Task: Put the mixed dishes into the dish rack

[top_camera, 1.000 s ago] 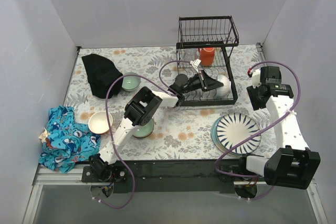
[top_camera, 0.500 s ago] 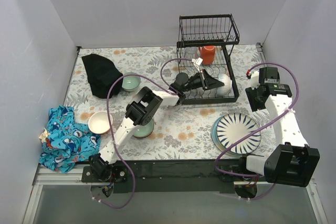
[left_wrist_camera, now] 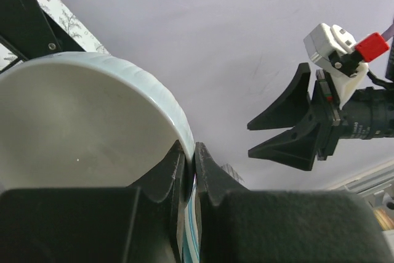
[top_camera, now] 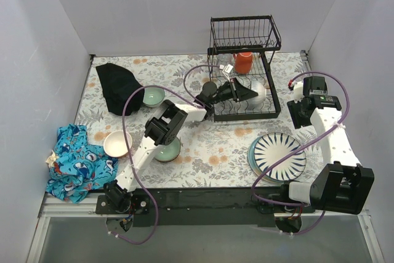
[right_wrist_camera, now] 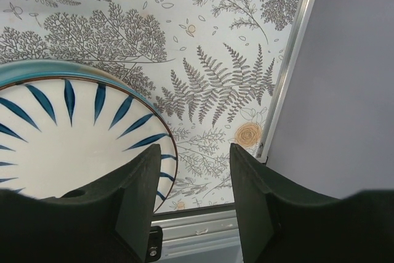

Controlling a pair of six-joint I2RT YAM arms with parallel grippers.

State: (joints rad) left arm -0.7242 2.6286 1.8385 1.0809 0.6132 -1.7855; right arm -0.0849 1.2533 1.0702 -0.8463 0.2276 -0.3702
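Fern-printed bench, loading barely begun: the two-tier dish rack stands at the back, with the striped plates stacked in front of it. The right claw hangs spread and empty over their edge. Waiting at left are a pale-green bowl, a white bowl and a third bowl half under the left arm. Racked so far: one orange mug and a clear glass. The left claw, clenched on the held bowl, has it inside the lower tier.

The mug sits in the dish rack, far right on the bench; plates lie near right.
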